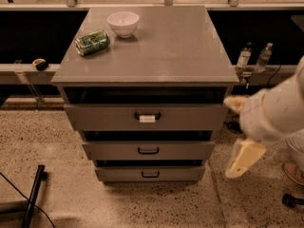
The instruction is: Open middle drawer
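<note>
The grey cabinet (142, 70) has three drawers. The middle drawer (114, 151) is a flat grey front with a small plain black loop handle (148, 150); it sits closed, between the taller top drawer (104, 118) with a white tag on its handle (147, 118) and the lowest drawer (118, 174). My gripper (243, 157) is the cream-coloured end of the white arm (275, 113). It hangs to the right of the cabinet at about the middle drawer's height, apart from the front and the handle.
A white bowl (123, 23) and a green can (92, 42) lying on its side are on the cabinet top. Two bottles (253, 57) stand on a ledge at the right. A black stand leg (34, 192) lies on the speckled floor at the left.
</note>
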